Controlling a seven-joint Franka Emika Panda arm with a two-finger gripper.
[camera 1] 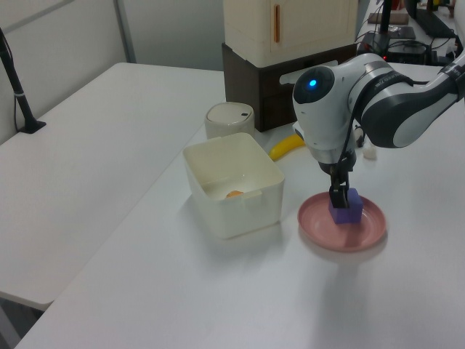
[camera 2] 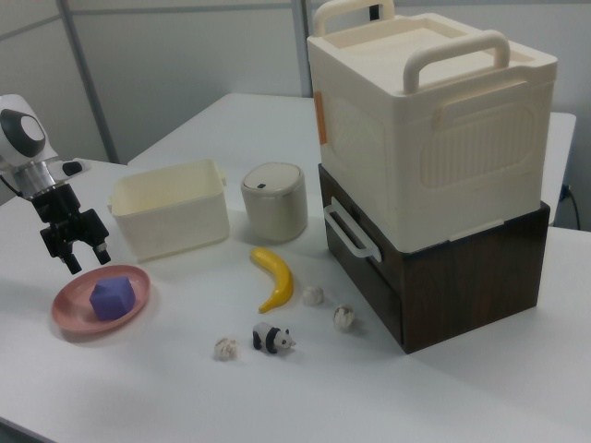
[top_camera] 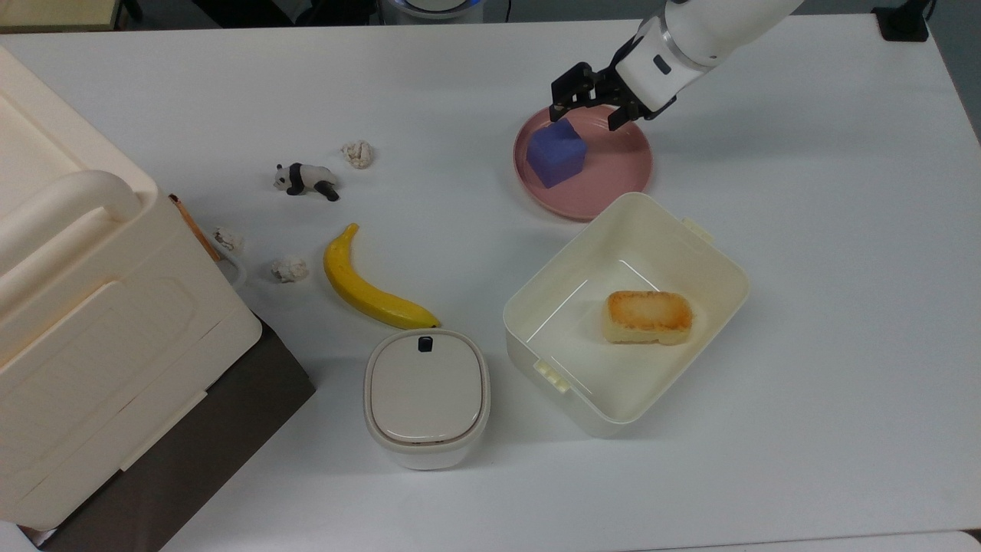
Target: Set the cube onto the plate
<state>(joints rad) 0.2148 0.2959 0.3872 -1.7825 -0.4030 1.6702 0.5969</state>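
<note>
Now the blue-purple cube [top_camera: 557, 152] is seen resting on the pink plate [top_camera: 613, 180], toward the top view's left part of it, and the gripper [top_camera: 587, 95] hangs just above with its fingers [camera 2: 68, 262] spread apart and clear of the cube. The placing appears done, so a straight upward retreat is advised, so that the cube is not nudged toward the rim.

Taken from the top view's left to right: a large cream lidded crate [top_camera: 84, 307] is shut, its contents hidden; a small lidded canister [top_camera: 426, 395] is likewise closed; the open cream tub [top_camera: 713, 253] holds one toasted bread-like block [top_camera: 648, 317]; the plate beside it carries the cube alone.
</note>
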